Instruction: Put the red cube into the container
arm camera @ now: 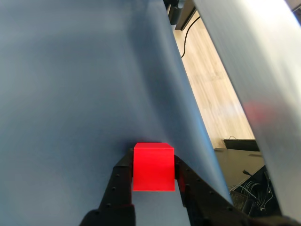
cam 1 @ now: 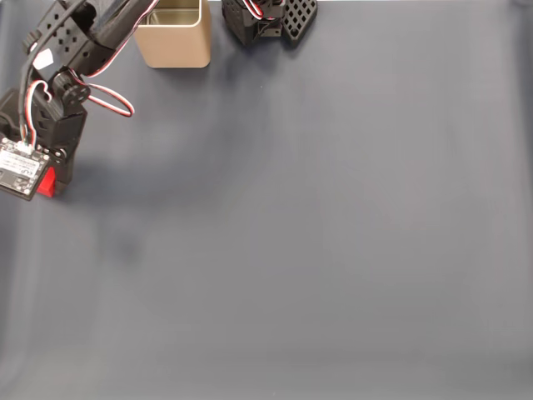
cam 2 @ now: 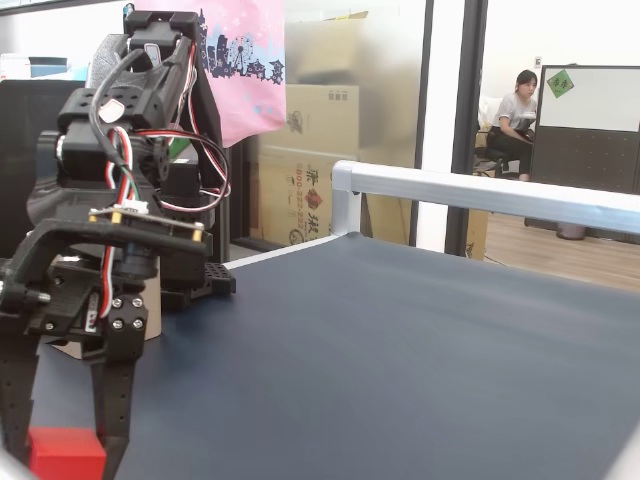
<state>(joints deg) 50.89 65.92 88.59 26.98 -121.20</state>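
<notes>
Jaws pinch red cube [arm camera: 153, 167] from both sides, black fingers [arm camera: 120, 186] against its faces. Gripper [cam 2: 62, 440] low at near-left tabletop [cam 1: 316, 233] edge; cube seemingly resting on surface, contact unclear. Container [cam 1: 173, 37] stands well apart at far edge, beside arm base [cam 1: 268, 21].

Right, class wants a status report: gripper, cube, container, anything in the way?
Gripper down at mat, fingers flanking red cube. Cube on mat, not lifted. Container stands apart, open. Nothing lies between them.
</notes>
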